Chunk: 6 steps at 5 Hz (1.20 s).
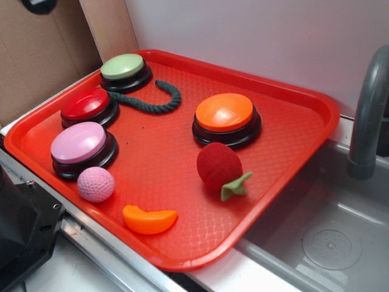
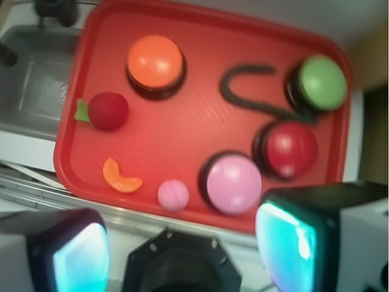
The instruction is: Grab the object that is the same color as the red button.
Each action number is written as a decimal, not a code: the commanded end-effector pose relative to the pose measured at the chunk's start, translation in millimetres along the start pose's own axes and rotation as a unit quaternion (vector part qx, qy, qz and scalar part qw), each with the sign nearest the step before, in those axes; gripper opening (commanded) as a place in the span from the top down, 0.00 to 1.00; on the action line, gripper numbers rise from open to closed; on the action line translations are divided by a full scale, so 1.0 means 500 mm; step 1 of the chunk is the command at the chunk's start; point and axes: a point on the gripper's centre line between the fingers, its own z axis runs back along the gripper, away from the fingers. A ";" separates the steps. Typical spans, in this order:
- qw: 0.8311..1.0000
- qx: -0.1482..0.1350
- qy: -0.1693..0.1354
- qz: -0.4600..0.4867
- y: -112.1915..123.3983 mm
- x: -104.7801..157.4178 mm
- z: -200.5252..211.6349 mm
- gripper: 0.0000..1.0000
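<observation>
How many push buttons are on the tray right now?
4: green at the back corner, red beside it, pink nearest the ball, orange mid-tray. None look hidden.

Grey sink [image 1: 328, 237]; cardboard wall [image 1: 42, 55]

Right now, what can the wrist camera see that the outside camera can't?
Only the wrist view shows the pincer, its two fingers wide apart with nothing between them. Both views show the grey faucet pipe and the cardboard. Both show the red tray, four buttons including the red button, the strawberry toy, pink ball, orange slice, rope and sink.
</observation>
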 end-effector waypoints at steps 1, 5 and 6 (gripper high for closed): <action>0.977 0.016 -0.023 -0.213 -0.030 0.099 -0.037 0.00; 0.851 -0.009 -0.064 -0.522 -0.108 0.188 -0.157 0.00; 0.827 -0.028 -0.063 -0.558 -0.124 0.191 -0.212 0.00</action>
